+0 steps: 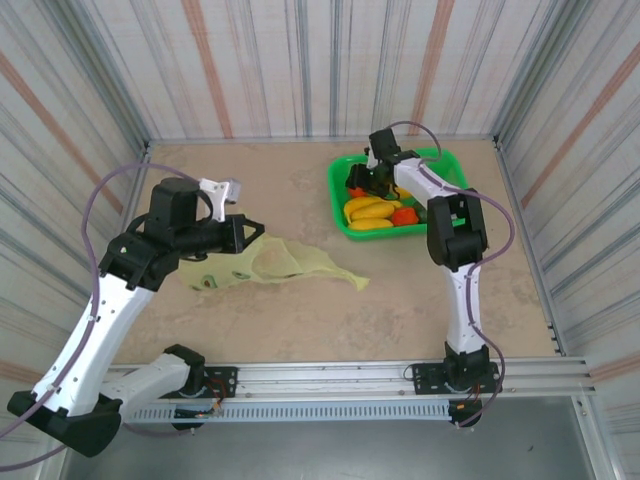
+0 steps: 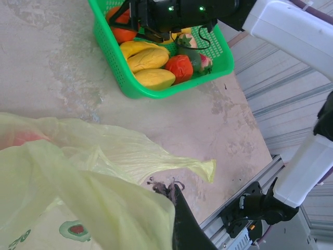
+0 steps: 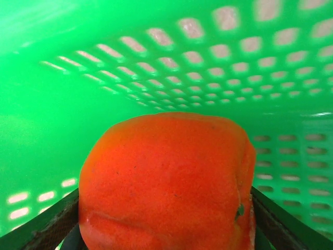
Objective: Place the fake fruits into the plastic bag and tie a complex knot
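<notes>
The plastic bag [image 1: 290, 262] lies crumpled on the table, one handle trailing right. My left gripper [image 1: 245, 235] is shut on its edge. In the left wrist view the bag [image 2: 104, 156] drapes over my dark finger [image 2: 184, 224], and a reddish shape [image 2: 23, 138] shows through the film. The fake fruits sit in the green basket [image 1: 440, 155]: yellow bananas [image 1: 370, 210] and a red piece [image 1: 403, 216]. My right gripper [image 1: 365, 185] is down in the basket's left part. Its fingers [image 3: 47, 229] press both sides of an orange fruit [image 3: 166, 177]. No knot is in view.
The basket [image 2: 156, 94] stands at the back right, its mesh wall [image 3: 156, 62] close behind the orange fruit. Striped walls enclose the table. A metal rail [image 1: 350, 378] runs along the near edge. Bare tabletop lies between bag and basket.
</notes>
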Robot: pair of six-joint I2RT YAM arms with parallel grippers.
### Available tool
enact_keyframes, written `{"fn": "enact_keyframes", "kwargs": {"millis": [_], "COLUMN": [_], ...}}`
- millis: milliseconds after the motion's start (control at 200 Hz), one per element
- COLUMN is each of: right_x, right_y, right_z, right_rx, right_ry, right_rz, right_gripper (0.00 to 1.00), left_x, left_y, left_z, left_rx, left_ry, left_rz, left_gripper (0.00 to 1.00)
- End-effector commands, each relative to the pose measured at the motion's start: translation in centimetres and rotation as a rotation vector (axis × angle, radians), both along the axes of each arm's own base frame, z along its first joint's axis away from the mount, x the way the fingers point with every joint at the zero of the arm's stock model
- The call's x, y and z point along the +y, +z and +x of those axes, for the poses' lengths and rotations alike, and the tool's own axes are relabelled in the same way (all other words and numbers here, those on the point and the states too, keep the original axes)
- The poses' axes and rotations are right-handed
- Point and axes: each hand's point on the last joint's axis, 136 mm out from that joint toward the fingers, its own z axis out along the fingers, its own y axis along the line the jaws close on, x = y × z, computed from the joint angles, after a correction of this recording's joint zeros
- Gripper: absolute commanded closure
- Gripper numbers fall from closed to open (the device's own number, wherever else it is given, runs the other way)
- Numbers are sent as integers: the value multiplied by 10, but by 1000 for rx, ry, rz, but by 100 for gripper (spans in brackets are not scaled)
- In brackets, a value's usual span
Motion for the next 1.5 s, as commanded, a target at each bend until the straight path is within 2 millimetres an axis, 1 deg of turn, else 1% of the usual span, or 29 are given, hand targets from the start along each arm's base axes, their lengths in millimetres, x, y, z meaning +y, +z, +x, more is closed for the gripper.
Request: {"fn": "enact_keyframes", "kwargs": {"millis": [0, 50, 55, 130, 175, 245, 326, 406, 446, 506, 561, 671, 781, 927, 1057, 1162, 1192, 1257, 1368, 1498], "right_x": [0, 6, 7, 20, 33, 56, 86, 116, 128, 142, 151, 164, 170, 177, 187, 201, 206, 217, 233, 251], "right_y": [83, 102, 107, 131, 148, 166, 179, 185, 188, 191, 191, 192, 189, 184, 177, 169, 169, 160, 138, 128], "right_z": [-9, -22, -25, -49, -69, -104, -146, -194, -216, -244, -264, -294, -313, -326, -323, -317, -315, -313, -306, -300], "right_rx": [-159, -190, -201, -245, -279, -319, -344, -353, -366, -382, -390, -414, -415, -419, -396, -360, -356, -331, -278, -239], "right_ry": [0, 16, 20, 61, 106, 190, 298, 431, 490, 559, 605, 679, 732, 775, 778, 783, 785, 789, 778, 742], "right_rz": [46, 77, 83, 114, 138, 187, 279, 343, 362, 391, 403, 423, 445, 457, 465, 460, 459, 439, 392, 398], "right_gripper": [36, 36, 36, 37, 37, 37, 37, 38, 38, 38, 37, 38, 37, 37, 37, 37, 37, 37, 38, 37], "left_x": [3, 4, 4, 5, 6, 6, 7, 9, 10, 11, 12, 13, 14, 15, 14, 14, 14, 16, 17, 20], "left_y": [10, 12, 12, 12, 11, 11, 10, 11, 11, 12, 12, 10, 9, 8, 10, 13, 14, 16, 19, 19], "left_z": [-3, -4, -4, -5, -6, -7, -8, -9, -10, -11, -12, -13, -14, -16, -18, -20, -20, -21, -22, -20], "left_rx": [-36, -43, -43, -46, -47, -50, -53, -60, -63, -67, -71, -72, -73, -74, -78, -94, -100, -109, -116, -124], "left_ry": [-10, -10, -10, -10, -7, -10, -10, -8, -7, -6, -4, 0, 1, 3, -6, -13, -14, -10, -6, -1], "left_rz": [5, 4, 4, 3, 4, 6, 9, 13, 17, 25, 26, 26, 23, 22, 12, 9, 7, 8, 9, 32], "left_gripper": [100, 100, 100, 100, 100, 100, 100, 100, 100, 100, 100, 100, 100, 100, 100, 100, 100, 100, 100, 100]}}
